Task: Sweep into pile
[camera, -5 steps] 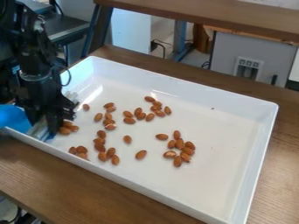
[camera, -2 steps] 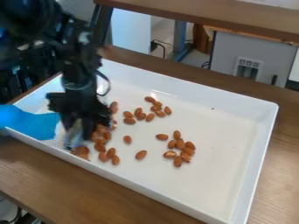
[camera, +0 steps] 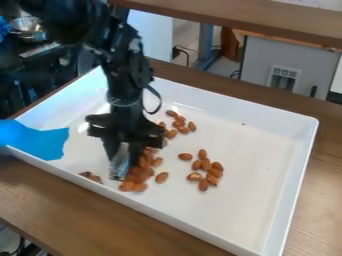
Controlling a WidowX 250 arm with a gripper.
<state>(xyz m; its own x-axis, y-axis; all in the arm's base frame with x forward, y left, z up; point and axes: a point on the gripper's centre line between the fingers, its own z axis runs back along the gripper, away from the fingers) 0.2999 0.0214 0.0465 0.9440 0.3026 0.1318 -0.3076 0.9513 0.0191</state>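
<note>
- Several groups of brown almonds (camera: 205,164) lie inside the white tray (camera: 294,180), which rests on the wooden counter (camera: 73,205).
- The black gripper (camera: 128,159) hangs down from the arm (camera: 125,80) into the left half of the tray, low at the tray floor and nearer to its near wall.
- A shiny, silvery piece (camera: 119,162) is at the lower end of the gripper, also low in the tray.
- Whether the gripper is open or closed, I cannot tell.
- The thickest pile of almonds is just beside the silvery piece, on the side toward the middle of the tray; a part of it is hidden by the gripper.
- A single almond (camera: 161,177) is at the edge of this pile, toward the right side of the tray.
- A few almonds (camera: 89,176) are close to the near wall of the tray, to the left of the gripper.
- One loose group (camera: 176,124) lies toward the far wall of the tray, and another group, of about nine, lies near the middle of the tray.
- One small dark speck (camera: 243,124) is on the tray floor, toward the far right.
- A blue piece (camera: 37,140) covers the left corner of the tray.
- Behind the tray there are a grey cabinet (camera: 290,60) and a second wooden surface (camera: 247,20).
</note>
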